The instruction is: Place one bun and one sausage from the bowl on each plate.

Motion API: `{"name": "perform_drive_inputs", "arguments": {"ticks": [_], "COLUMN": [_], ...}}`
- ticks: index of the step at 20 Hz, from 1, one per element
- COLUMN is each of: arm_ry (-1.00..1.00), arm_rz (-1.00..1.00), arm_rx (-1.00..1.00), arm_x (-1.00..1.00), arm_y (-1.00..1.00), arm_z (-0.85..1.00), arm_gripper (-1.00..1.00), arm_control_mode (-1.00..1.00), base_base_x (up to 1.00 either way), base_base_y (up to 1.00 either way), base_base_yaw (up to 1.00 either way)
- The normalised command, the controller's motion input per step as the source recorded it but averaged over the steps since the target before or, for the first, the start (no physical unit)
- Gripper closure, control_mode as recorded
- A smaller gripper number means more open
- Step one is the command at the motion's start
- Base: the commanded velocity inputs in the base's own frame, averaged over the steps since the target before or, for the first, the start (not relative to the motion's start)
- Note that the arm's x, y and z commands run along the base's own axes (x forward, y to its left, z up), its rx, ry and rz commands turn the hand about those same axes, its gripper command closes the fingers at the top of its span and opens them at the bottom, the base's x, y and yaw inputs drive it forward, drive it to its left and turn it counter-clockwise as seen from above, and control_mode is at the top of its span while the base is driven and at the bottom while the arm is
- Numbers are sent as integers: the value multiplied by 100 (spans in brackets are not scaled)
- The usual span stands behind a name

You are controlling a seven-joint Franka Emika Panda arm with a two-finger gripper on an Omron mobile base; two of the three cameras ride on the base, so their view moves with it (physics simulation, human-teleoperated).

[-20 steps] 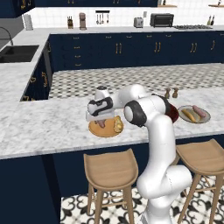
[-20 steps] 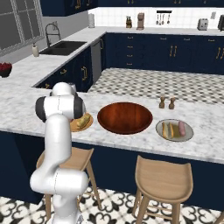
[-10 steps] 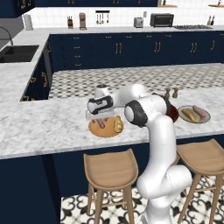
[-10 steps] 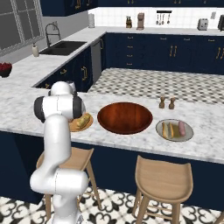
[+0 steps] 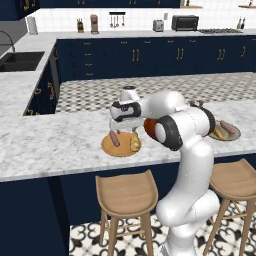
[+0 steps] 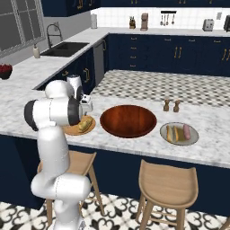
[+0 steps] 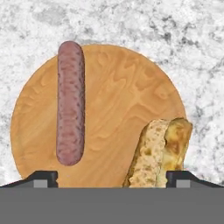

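Buns: one tan split roll (image 7: 159, 153) lies beside the pinkish-brown sausage (image 7: 70, 103) on the flat light-wood plate (image 7: 118, 87); pincer (image 7: 111, 177) spread apart above. Grey-rimmed plate (image 6: 179, 134) looks filled, dark red-brown bowl (image 6: 128, 120) empty, task apparently complete.

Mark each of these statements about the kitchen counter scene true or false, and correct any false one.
1. The wooden plate holds one sausage and one bun. True.
2. The bowl is full of buns. False: it looks empty.
3. The claw grips the sausage. False: it is open, with the fingertips apart and nothing between them.
4. The grey-rimmed plate holds food. True.
5. The sausage lies on top of the bun. False: they lie apart.
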Motion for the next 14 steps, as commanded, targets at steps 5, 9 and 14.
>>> {"name": "perform_drive_inputs", "arguments": {"ticks": [5, 9, 14], "arm_ry": [-3, 0, 0], "arm_rz": [0, 0, 0], "arm_rx": [0, 0, 0], "arm_x": [-80, -53, -54], "arm_y": [-60, -33, -23], "arm_z": [42, 55, 61], "arm_gripper": [-100, -100, -100], "arm_control_mode": [-100, -100, -100], "base_base_x": [0, 0, 0], "base_base_y": [0, 0, 0], "base_base_yaw": [0, 0, 0]}}
